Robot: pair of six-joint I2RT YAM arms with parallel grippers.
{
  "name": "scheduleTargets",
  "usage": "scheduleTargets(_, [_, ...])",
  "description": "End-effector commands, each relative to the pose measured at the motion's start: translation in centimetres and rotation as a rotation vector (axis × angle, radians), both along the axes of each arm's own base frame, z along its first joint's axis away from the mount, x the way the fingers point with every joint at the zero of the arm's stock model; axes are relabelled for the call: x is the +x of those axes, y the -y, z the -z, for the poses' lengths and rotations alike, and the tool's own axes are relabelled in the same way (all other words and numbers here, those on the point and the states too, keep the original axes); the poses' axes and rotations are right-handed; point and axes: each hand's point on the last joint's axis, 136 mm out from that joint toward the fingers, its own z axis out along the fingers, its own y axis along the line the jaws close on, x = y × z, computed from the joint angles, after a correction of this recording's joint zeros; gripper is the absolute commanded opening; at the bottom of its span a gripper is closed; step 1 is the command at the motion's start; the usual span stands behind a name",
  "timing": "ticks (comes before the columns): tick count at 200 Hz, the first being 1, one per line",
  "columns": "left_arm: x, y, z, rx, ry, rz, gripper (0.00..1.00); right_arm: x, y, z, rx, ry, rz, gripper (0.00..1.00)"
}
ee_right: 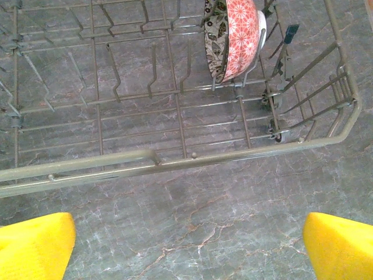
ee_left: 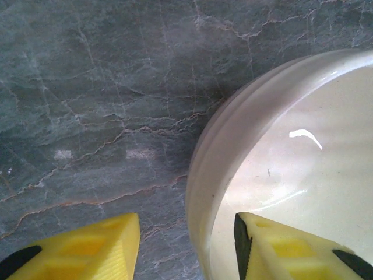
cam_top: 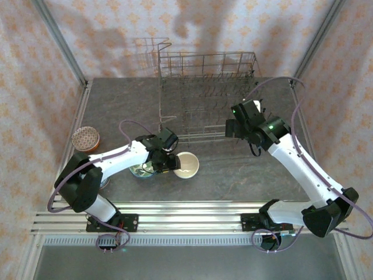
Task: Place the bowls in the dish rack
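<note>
The cream bowl [cam_top: 187, 165] sits upright on the grey marbled table [cam_top: 116, 105], mouth facing up, just in front of the dish rack [cam_top: 207, 96] and near its left front corner. It is round, plain and glossy, with a bright glint on its pale inner surface in the left wrist view [ee_left: 303, 169].

The left gripper [ee_left: 186, 248] straddles the bowl's rim. One yellow finger [ee_left: 285, 251] is inside the bowl against the wall and the other [ee_left: 99, 248] is outside over the table. The jaws are partly open, with a strip of table showing between the outer finger and the bowl.

A greenish bowl [cam_top: 140, 172] lies just left of the cream one, partly under the left arm. A brown-rimmed bowl [cam_top: 85, 139] with a fine patterned inside sits mouth up near the table's left edge.

The rack's front rail runs left to right across the right wrist view [ee_right: 175, 163]. Between its tines a pinkish-red bowl [ee_right: 240, 35] with white flower marks stands on edge, its grey leaf-patterned inside facing left.

The right gripper [ee_right: 189, 251] hangs over the table just before the rail, its jaws wide apart and empty.
</note>
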Motion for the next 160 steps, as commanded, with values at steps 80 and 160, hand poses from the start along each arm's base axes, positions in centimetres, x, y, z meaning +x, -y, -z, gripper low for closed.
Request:
scheduleTargets(80, [0.3, 0.3, -0.5, -0.024, 0.029, -0.003, 0.15, 0.2, -0.2, 0.7, -0.02, -0.023, -0.002, 1.0])
scheduleTargets(160, [0.0, 0.8, -1.4, -0.077, 0.064, 0.014, 0.07, -0.2, -0.4, 0.5, -0.004, -0.037, -0.006, 0.99])
